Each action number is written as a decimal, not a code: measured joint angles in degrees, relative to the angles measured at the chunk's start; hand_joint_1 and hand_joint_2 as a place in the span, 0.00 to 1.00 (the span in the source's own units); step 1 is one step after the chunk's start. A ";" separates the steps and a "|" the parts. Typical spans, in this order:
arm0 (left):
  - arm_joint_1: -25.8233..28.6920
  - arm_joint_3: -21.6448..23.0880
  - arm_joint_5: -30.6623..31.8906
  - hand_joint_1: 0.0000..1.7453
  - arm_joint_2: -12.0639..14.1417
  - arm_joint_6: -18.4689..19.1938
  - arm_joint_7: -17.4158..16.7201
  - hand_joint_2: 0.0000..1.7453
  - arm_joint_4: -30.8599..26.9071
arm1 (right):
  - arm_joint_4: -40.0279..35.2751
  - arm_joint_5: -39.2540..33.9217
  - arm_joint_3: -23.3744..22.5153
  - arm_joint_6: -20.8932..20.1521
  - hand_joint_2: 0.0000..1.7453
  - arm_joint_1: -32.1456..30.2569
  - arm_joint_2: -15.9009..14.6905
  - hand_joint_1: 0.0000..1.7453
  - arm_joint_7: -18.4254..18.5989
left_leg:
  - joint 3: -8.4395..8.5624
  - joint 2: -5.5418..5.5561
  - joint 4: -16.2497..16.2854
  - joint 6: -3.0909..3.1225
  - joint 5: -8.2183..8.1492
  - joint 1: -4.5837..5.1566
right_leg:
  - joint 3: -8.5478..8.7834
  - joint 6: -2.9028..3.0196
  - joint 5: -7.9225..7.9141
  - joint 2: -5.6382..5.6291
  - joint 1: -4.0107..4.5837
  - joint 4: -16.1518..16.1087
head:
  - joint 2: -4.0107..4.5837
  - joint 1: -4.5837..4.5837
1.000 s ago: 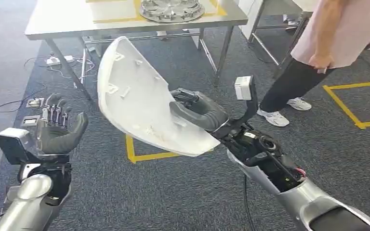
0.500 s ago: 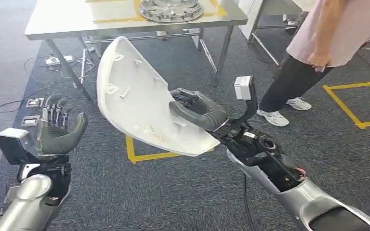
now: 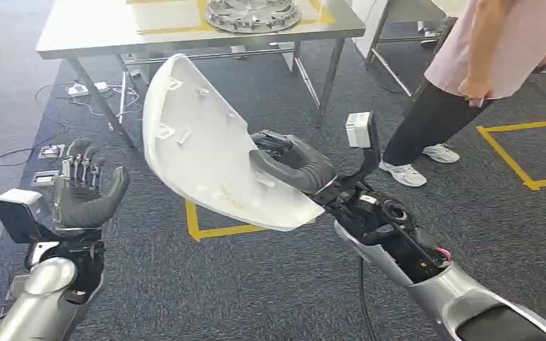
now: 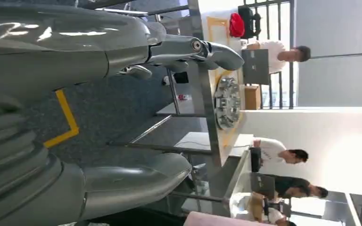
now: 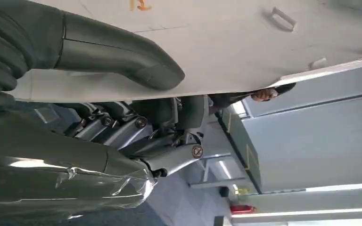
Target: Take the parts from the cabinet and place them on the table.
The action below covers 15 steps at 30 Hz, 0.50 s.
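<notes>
My right hand (image 3: pixel 291 167) grips a large white curved plastic shell (image 3: pixel 206 145) by its edge and holds it tilted above the carpet, in front of the table (image 3: pixel 99 32). The right wrist view shows the thumb (image 5: pixel 122 52) pressed on the white shell (image 5: pixel 245 42), with the darker fingers on its other side. My left hand (image 3: pixel 85 192) hangs at the lower left, fingers spread upward and nothing in it. A round silver wheel cover (image 3: pixel 254 14) lies on the table inside yellow tape, also seen edge-on as a silver disc (image 4: pixel 227 102).
A person (image 3: pixel 483 64) in a pink top and dark trousers stands at the right, close to my right arm. Cables and a power strip (image 3: pixel 78 90) lie under the table. Yellow tape squares (image 3: pixel 522 153) mark the dark carpet. More people (image 4: pixel 283 160) sit beyond the table.
</notes>
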State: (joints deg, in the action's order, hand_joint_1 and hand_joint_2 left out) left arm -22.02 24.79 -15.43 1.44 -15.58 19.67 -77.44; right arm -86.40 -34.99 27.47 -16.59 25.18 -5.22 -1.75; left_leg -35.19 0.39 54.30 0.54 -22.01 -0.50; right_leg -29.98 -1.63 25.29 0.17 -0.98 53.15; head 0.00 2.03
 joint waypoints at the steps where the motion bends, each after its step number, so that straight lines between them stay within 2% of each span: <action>1: -0.01 0.00 0.00 0.00 0.02 0.00 0.02 1.00 0.00 | 0.00 -0.02 0.02 0.00 1.00 0.04 -0.02 1.00 0.00 | -0.08 0.05 0.32 0.37 -0.22 0.35 | 0.01 -0.30 -0.01 0.03 -0.30 -0.08 | 0.00 -0.11; 4: 0.00 0.00 0.00 0.00 0.07 -0.02 0.07 1.00 0.00 | 0.00 -0.18 0.07 0.00 1.00 0.20 0.00 1.00 0.00 | -0.05 0.02 0.36 0.66 -0.39 0.43 | 0.20 -0.61 0.05 0.08 -0.32 -0.26 | 0.00 -0.24; 5: 0.00 0.00 0.00 0.00 0.07 -0.02 0.07 1.00 -0.04 | 0.00 -0.24 0.07 0.00 1.00 0.32 0.00 1.00 0.00 | 0.21 0.02 -0.15 0.84 -0.26 0.39 | 0.34 -0.87 0.10 0.09 -0.09 -0.36 | 0.00 -0.33; 6: 0.03 0.00 0.00 0.00 0.00 -0.02 0.11 1.00 -0.11 | -0.04 -0.35 0.04 0.00 1.00 0.37 -0.02 1.00 0.00 | 0.93 -0.10 -0.89 1.12 -0.02 -0.41 | -0.16 -0.93 0.61 -0.01 -0.39 0.11 | 0.00 -0.20; 7: -0.13 0.00 0.00 0.00 0.00 -0.02 0.20 1.00 -0.13 | -0.04 -0.53 0.04 -0.02 1.00 0.46 -0.02 1.00 -0.02 | 1.29 -0.12 -1.11 1.30 -0.09 -0.38 | -0.94 -0.96 1.94 -0.03 -0.29 2.43 | 0.00 -0.06; 8: -0.22 0.00 0.00 0.00 -0.02 -0.02 0.20 1.00 -0.13 | -0.04 -0.61 0.04 -0.02 1.00 0.58 -0.02 1.00 -0.02 | 1.44 -0.12 -1.11 1.40 -0.15 -0.37 | -2.94 -1.06 4.04 -0.10 -0.25 6.79 | 0.00 0.33; 10: -0.11 0.04 0.00 0.00 -0.04 -0.02 0.20 1.00 -0.13 | 0.00 -0.63 0.07 -0.02 1.00 0.46 -0.02 1.00 0.00 | 1.56 -0.11 -1.08 1.59 -0.42 -0.32 | -8.46 -1.39 7.74 -0.11 -0.27 17.29 | 0.00 0.70; 11: 0.00 0.04 0.00 0.00 -0.04 -0.02 0.20 1.00 -0.13 | 0.02 -0.63 0.09 -0.02 1.00 0.40 -0.02 1.00 0.00 | 1.67 -0.06 -1.06 1.48 -0.57 -0.35 | -10.36 -1.53 7.91 -0.10 -0.35 20.11 | 0.00 0.81; 12: 0.09 0.04 0.00 0.00 -0.02 -0.02 0.20 1.00 -0.13 | 0.04 -0.63 0.13 0.00 1.00 0.38 -0.02 1.00 0.02 | 1.93 0.03 -1.05 1.28 -0.80 -0.44 | -10.61 -1.62 6.52 -0.09 -0.50 19.60 | 0.00 0.96; 13: 0.13 0.07 0.00 0.00 -0.02 -0.13 0.20 1.00 -0.13 | 0.04 -0.66 0.13 0.00 1.00 0.38 -0.04 1.00 0.02 | 2.25 0.15 -0.99 1.08 -1.08 -0.57 | -9.56 -1.67 4.19 -0.08 -0.68 16.68 | 0.00 1.20; 15: 0.13 0.11 0.00 0.00 -0.02 -0.28 0.20 1.00 -0.13 | 0.04 -0.72 0.17 0.09 1.00 0.42 -0.09 1.00 0.02 | 3.05 0.33 -0.51 0.35 -1.88 -0.90 | -5.24 -1.88 -1.95 -0.04 -0.99 6.46 | 0.00 1.70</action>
State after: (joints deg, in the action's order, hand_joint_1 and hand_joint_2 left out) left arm -21.89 24.90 -15.43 1.42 -15.87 19.87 -77.57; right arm -86.36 -35.71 27.65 -16.50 25.60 -5.31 -1.73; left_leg -32.13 0.72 53.79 0.89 -23.89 -1.40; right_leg -35.22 -3.51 23.34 0.13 -1.98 59.61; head 0.00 3.74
